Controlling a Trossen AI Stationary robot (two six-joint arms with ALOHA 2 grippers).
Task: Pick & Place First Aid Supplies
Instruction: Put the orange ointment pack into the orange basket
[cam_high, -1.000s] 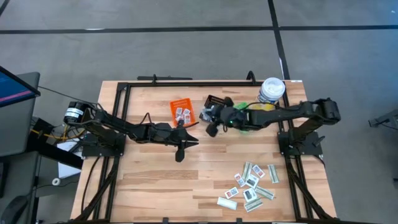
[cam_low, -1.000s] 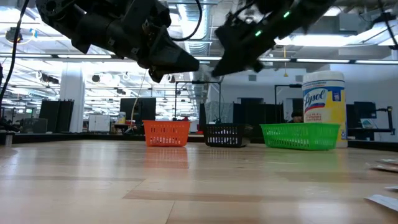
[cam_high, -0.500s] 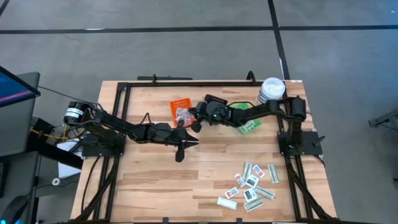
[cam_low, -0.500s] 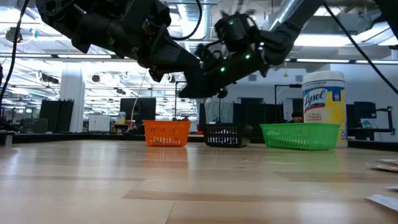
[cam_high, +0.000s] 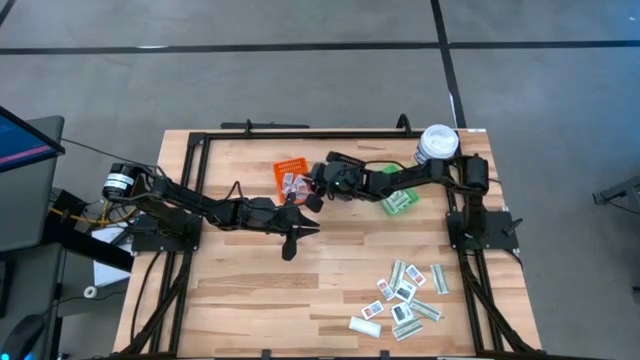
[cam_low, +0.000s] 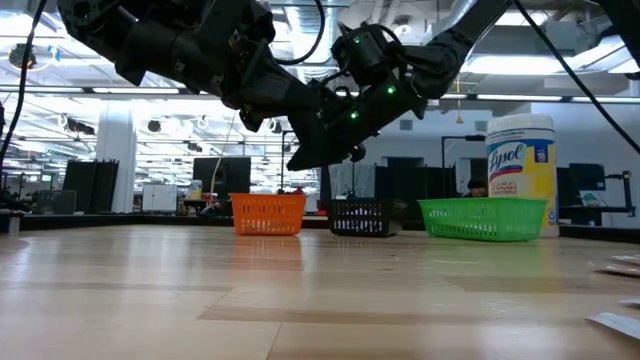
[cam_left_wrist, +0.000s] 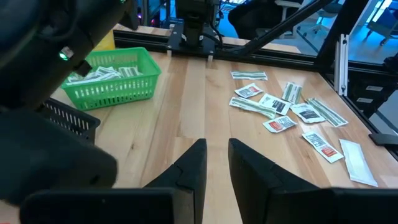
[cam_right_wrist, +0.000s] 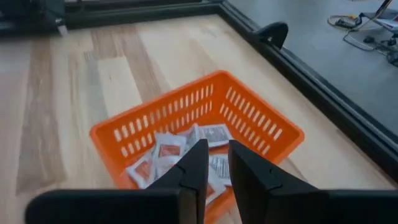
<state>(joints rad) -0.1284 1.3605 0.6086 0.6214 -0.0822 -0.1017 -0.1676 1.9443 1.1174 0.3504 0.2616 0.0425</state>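
Note:
The first aid supplies are small flat packets. A loose heap (cam_high: 405, 300) lies on the table's near right, also in the left wrist view (cam_left_wrist: 286, 112). White packets with red print (cam_right_wrist: 168, 152) lie in the orange bin (cam_right_wrist: 199, 134); pale-green strips (cam_left_wrist: 102, 73) lie in the green bin (cam_left_wrist: 112, 84). My right gripper (cam_right_wrist: 216, 146) hangs over the orange bin (cam_high: 292, 178), open by a narrow gap, nothing between its fingers. My left gripper (cam_left_wrist: 216, 149) waits above the table's middle (cam_high: 308, 227), narrowly open and empty.
A black bin (cam_low: 360, 217) stands between the orange and green bins (cam_high: 398, 203), mostly under my right arm in the high view. A white-lidded yellow canister (cam_high: 437, 145) stands at the far right corner. A black frame (cam_high: 300, 132) runs along the table's edges.
My right gripper has swung toward the table's left edge and come down, from over the black bin to just above the orange bin. Most of that move came early in the second.

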